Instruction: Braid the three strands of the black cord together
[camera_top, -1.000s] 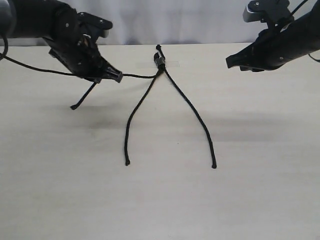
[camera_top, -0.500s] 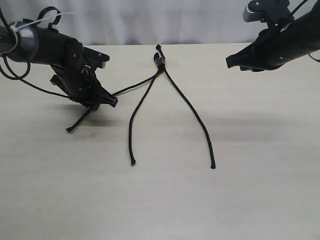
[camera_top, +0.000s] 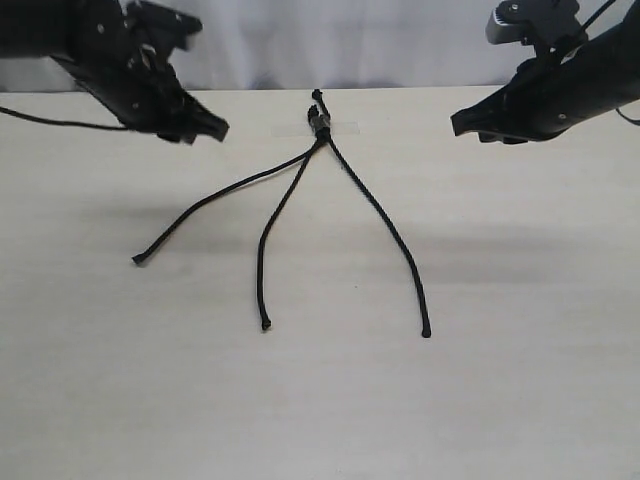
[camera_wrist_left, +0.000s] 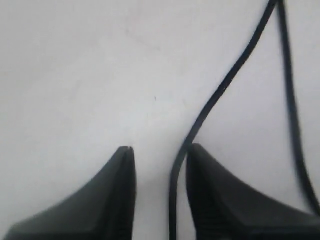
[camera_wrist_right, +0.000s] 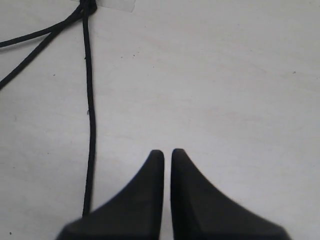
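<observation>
The left gripper (camera_wrist_left: 159, 150) stands apart-jawed and empty, the right gripper (camera_wrist_right: 167, 152) closed on nothing, while the three strands (camera_top: 261, 270) of the black cord (camera_top: 320, 123) lie fanned out.

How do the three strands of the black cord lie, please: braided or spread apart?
Spread apart, not braided: the three strands fan out from the taped knot, tips far apart, none crossing another.

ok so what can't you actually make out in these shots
- Exterior view: the black cord is too small at its bound end to show how it is tied.
- Left wrist view: blurred. The left strand runs off the bottom edge between the jaws, so its tip is cut off.
- Right wrist view: the right strand passes behind the base of the jaws, which hides its tip.
</observation>
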